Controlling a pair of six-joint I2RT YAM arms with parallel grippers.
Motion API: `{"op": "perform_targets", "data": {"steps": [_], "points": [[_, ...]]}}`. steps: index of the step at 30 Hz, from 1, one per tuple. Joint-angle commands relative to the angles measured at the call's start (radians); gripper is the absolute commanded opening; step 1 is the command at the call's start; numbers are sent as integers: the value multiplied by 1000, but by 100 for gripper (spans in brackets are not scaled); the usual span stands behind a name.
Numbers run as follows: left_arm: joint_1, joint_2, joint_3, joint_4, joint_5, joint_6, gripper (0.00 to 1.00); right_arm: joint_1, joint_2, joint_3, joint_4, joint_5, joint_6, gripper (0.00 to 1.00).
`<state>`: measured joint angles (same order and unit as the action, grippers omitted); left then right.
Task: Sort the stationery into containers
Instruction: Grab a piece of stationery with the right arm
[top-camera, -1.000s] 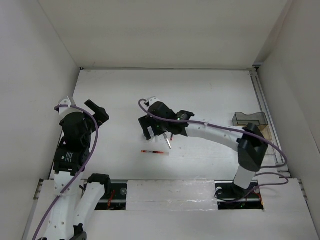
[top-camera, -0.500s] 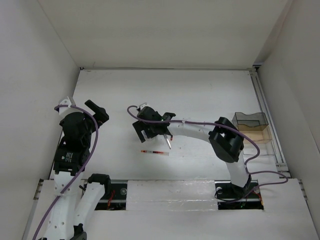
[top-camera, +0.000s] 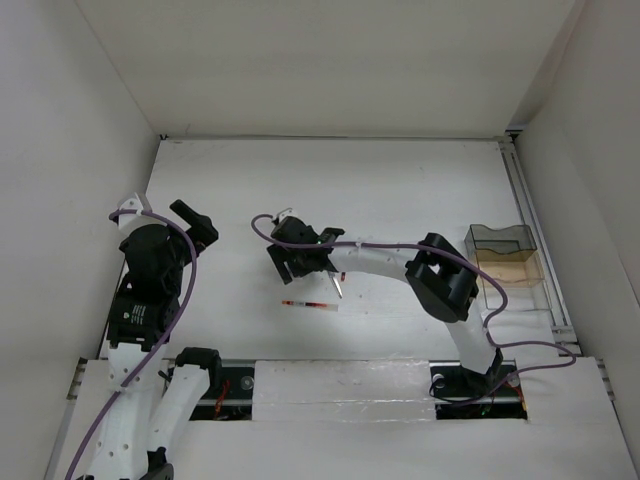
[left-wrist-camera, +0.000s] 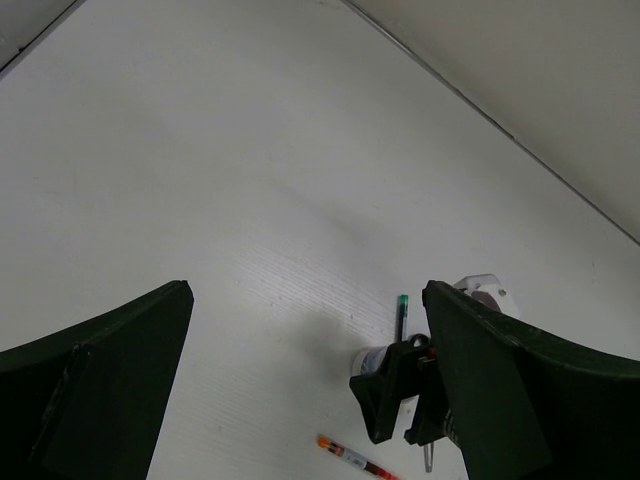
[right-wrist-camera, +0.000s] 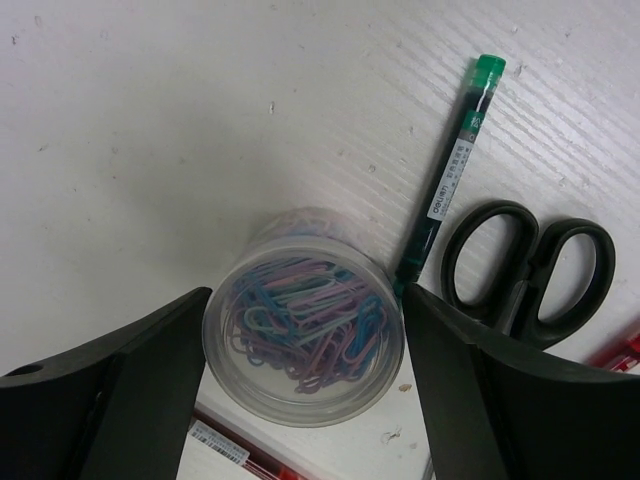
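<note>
We see the round clear tub of paper clips (right-wrist-camera: 303, 318) standing on the table (right-wrist-camera: 150, 120) between the spread jaws of the right gripper (right-wrist-camera: 305, 295), a finger close on each side; we cannot tell whether they touch it. Just outside one jaw lie the green pen (right-wrist-camera: 447, 170) and the black-handled scissors (right-wrist-camera: 527, 270); a red pen (top-camera: 310, 303) lies nearer the bases. The tinted boxes (top-camera: 505, 255) sit together. The left gripper (left-wrist-camera: 308, 290) hangs with jaws apart, holding nothing.

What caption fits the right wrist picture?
Open right tool over a paper-clip tub, green pen and scissors beside it.
</note>
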<state>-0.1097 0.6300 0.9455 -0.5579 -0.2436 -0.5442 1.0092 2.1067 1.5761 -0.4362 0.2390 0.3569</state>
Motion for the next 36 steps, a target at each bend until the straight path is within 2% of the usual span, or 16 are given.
{"op": "perform_targets", "data": {"steps": [1, 7, 9, 13, 14, 16, 19, 21, 23, 25, 32, 36], "points": [[1, -10, -4, 36, 1, 0, 100, 3, 7, 54, 50, 26, -12, 80], [1, -10, -4, 36, 1, 0, 100, 3, 16, 73, 50, 36, -30, 80], [1, -10, -4, 36, 1, 0, 100, 3, 16, 73, 50, 36, -30, 77], [1, -10, -4, 36, 1, 0, 100, 3, 16, 73, 40, 36, -30, 60], [1, -10, -4, 36, 1, 0, 100, 3, 25, 73, 40, 36, -30, 46], [1, -1, -4, 36, 1, 0, 100, 3, 26, 73, 40, 36, -20, 34], [1, -1, -4, 36, 10, 0, 100, 3, -10, 50, 53, 36, -19, 23], [1, -1, -4, 36, 10, 0, 100, 3, -28, 41, 53, 36, -10, 9], [1, -1, -4, 36, 10, 0, 100, 3, -63, 41, 53, 36, -10, 7], [1, -1, -4, 36, 10, 0, 100, 3, -100, 41, 53, 25, -10, 0], [1, -1, -4, 36, 10, 0, 100, -8, -221, 74, 17, -32, -10, 0], [1, -10, -4, 36, 10, 0, 100, -47, -293, 74, -32, 3, -10, 0]]}}
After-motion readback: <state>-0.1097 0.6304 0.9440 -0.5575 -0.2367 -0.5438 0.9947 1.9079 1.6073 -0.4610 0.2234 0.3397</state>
